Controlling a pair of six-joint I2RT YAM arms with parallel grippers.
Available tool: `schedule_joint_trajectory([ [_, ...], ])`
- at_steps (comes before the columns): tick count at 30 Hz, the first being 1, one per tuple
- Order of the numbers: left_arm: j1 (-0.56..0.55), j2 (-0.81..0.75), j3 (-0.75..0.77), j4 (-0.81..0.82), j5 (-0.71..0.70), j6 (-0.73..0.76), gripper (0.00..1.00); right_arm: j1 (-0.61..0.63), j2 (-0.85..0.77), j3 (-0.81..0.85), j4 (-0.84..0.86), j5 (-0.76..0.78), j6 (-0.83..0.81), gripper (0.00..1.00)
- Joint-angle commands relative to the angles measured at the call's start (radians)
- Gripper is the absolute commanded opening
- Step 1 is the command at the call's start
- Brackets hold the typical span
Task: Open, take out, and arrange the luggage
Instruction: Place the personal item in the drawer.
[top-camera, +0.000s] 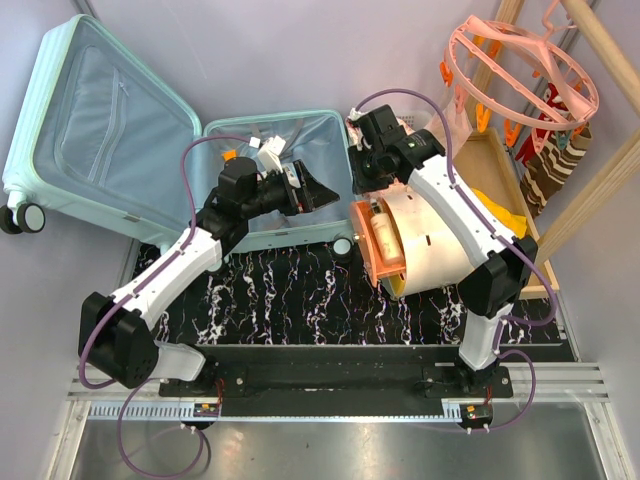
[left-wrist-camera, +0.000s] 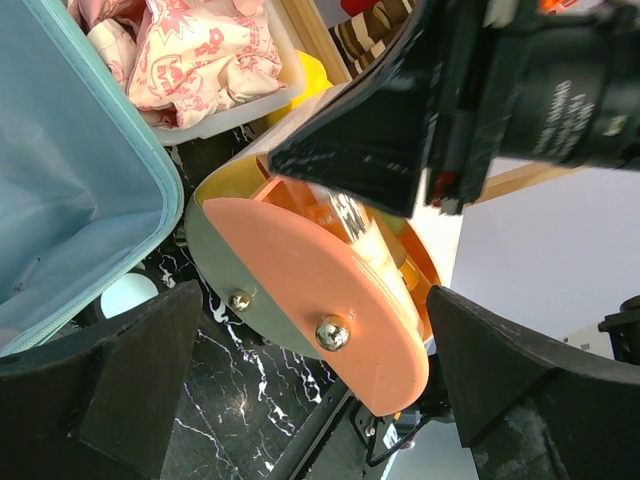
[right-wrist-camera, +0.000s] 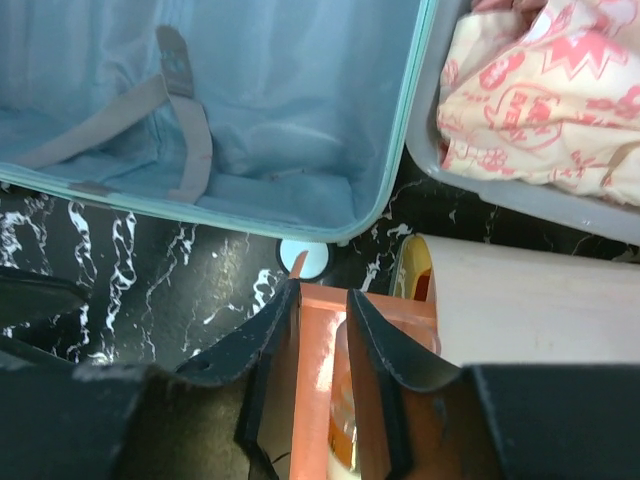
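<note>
Top external view: the luggage (top-camera: 110, 130) lies open on the tabletop (top-camera: 280, 290), lid thrown back, lined base facing up.
Left fingers (left-wrist-camera: 110, 390): released and spread wide, hovering at the luggage's right edge, holding nothing.
Right fingers (right-wrist-camera: 262, 350): either side of the orange rim of the cylinder (top-camera: 430, 250), which lies just right of the luggage. I cannot tell whether they pinch it.
Basket (right-wrist-camera: 520, 190): beside the luggage's right wall, with pink-printed cloth inside.
Done: opening, I judge.
To do: a few small things seem to lie in the luggage's base; emptying and arranging are unfinished.
</note>
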Motion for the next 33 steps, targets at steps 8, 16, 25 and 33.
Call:
schedule_joint_trajectory([
  [8,0.0,-0.018,-0.006,0.064,0.024,-0.004,0.99,0.0,-0.077,-0.026,-0.031,-0.023,0.004,0.34],
  [16,-0.002,0.008,0.0,0.096,0.073,0.002,0.99,0.002,-0.051,0.102,-0.038,-0.022,0.003,0.41],
  [25,0.024,-0.057,-0.04,-0.064,-0.192,0.036,0.99,0.007,-0.03,0.314,-0.123,-0.083,0.012,0.5],
  [33,0.162,-0.193,-0.106,-0.222,-0.337,0.058,0.99,0.103,-0.203,0.061,-0.105,-0.074,0.053,0.5],
])
